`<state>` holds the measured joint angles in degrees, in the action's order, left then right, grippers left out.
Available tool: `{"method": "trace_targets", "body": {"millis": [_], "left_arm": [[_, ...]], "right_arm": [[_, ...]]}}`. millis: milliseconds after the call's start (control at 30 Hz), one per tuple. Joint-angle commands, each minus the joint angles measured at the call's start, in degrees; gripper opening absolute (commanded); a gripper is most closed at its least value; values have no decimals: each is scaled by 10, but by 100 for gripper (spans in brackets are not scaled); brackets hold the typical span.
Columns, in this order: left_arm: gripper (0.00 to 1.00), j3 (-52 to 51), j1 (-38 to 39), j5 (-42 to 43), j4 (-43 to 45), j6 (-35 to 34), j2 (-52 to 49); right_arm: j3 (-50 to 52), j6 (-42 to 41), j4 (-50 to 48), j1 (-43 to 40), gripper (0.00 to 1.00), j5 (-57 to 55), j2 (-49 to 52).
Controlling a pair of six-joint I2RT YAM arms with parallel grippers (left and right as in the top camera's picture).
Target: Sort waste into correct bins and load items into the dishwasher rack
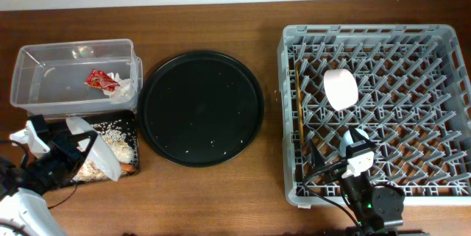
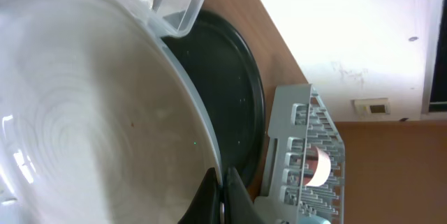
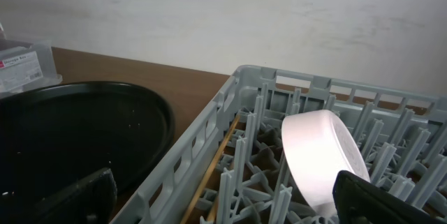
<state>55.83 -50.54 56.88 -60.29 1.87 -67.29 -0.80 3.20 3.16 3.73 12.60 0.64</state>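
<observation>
My left gripper (image 1: 73, 148) is shut on the rim of the round white plate (image 1: 103, 159) and holds it tilted over the shallow black tray (image 1: 137, 148). That tray holds rice and beige scraps (image 1: 110, 129) and an orange stick (image 1: 126, 167). The plate fills the left wrist view (image 2: 91, 112), with the jaws (image 2: 222, 196) pinching its edge. The clear tub (image 1: 44, 81) holds the red wrapper (image 1: 101, 80) and the white tissue (image 1: 125, 89). The grey rack (image 1: 282, 118) holds the white bowl (image 1: 341, 89), the chopsticks (image 1: 299, 104) and a pale cup (image 1: 358, 137). My right gripper (image 1: 355, 151) is open over the rack's front part.
The large round black tray (image 1: 202, 107) lies between the bins and the rack, with a few rice grains on it. In the right wrist view the bowl (image 3: 321, 154) leans on pegs and the chopsticks (image 3: 223, 161) lie along the rack wall (image 3: 209, 140).
</observation>
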Motion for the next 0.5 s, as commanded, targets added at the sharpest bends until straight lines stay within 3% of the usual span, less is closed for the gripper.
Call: {"method": "trace_targets", "body": {"millis": [0,133,267,300,333,367,400,467], "left_arm": [[0,-4,-3,24,8,21,7],[0,-4,-2,28,5,29,7],[0,-4,-1,115,11,86,7],[1,-4,-1,68,4,50,7],[1,-4,-1,-40,2,-11,7],[0,-5,-1,-15,4,18,7],[0,-7,3,120,5,111,7],[0,-7,3,132,34,99,7]], "right_arm": [[5,0,0,-4,98,5,-3],[5,0,0,-4,98,5,-3],[5,0,0,-4,98,5,-3],[5,0,0,-4,98,5,-3],[5,0,0,-4,98,5,-3],[5,0,0,-4,98,5,-3],[5,0,0,-4,98,5,-3],[5,0,0,-4,98,5,-3]]}}
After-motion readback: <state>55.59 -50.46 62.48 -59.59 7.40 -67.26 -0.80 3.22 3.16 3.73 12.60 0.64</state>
